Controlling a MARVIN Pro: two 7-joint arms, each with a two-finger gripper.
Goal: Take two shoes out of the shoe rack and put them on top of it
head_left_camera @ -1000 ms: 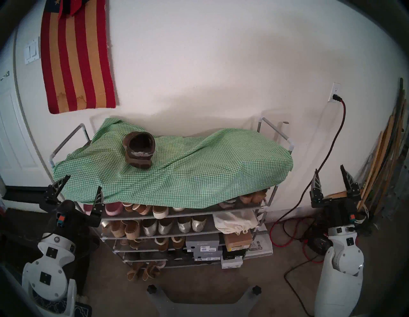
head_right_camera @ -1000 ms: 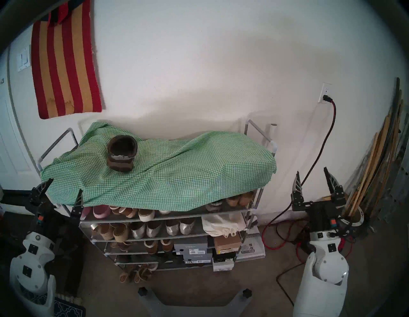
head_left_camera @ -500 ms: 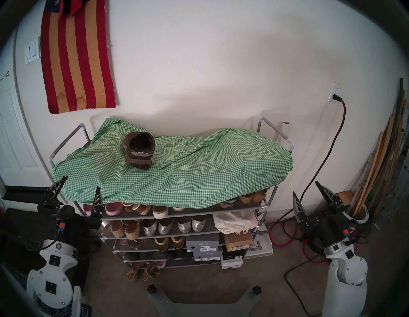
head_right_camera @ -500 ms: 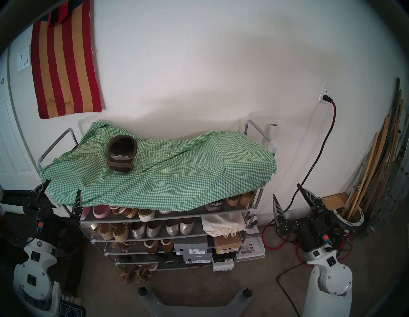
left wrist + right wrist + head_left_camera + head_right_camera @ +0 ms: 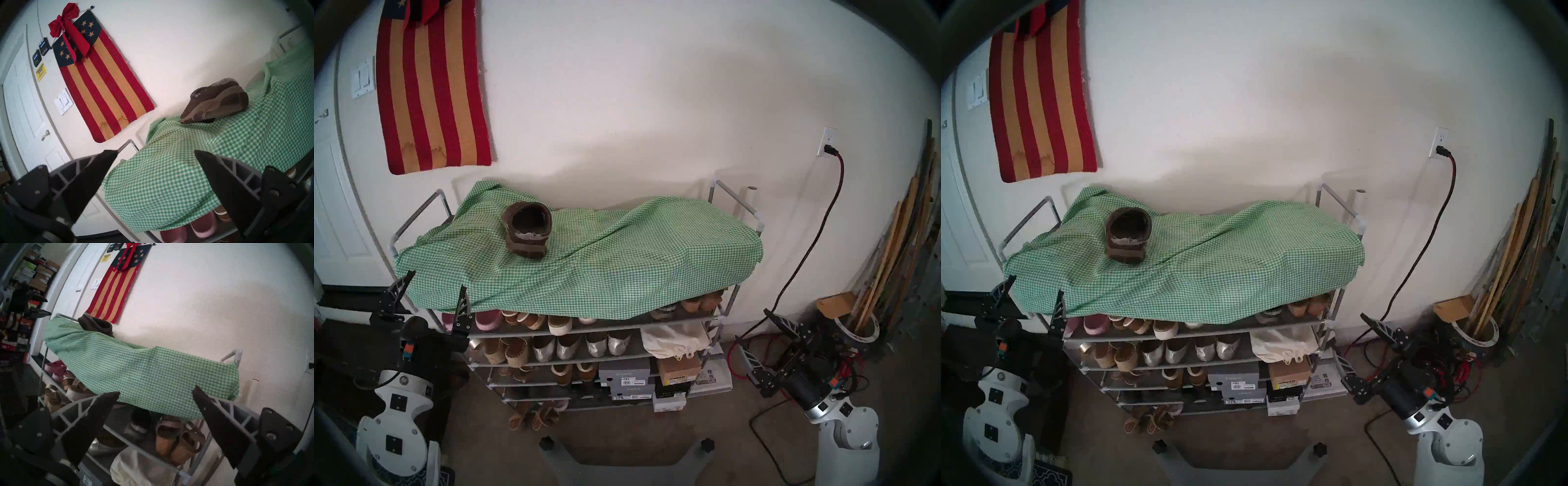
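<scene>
My left gripper [image 5: 434, 283] at rack's left front corner — fingers spread wide, empty, tips short of hanging gingham cloth [image 5: 619, 271]. My right gripper [image 5: 751, 334] low beside shoe rack [image 5: 712, 319], right of it, tilted toward shelves — fingers wide apart, nothing held. One brown clog [image 5: 527, 229] atop cloth, left rear of rack top, heel toward me. Second clog [image 5: 137, 426] dim on shelf under cloth, right end. Striped flag [image 5: 432, 91] on wall behind.

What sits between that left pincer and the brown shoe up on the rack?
Only green-white checked cloth: in the left wrist view it runs unbroken from the open left pincer up to the dark brown suede clog.
</scene>
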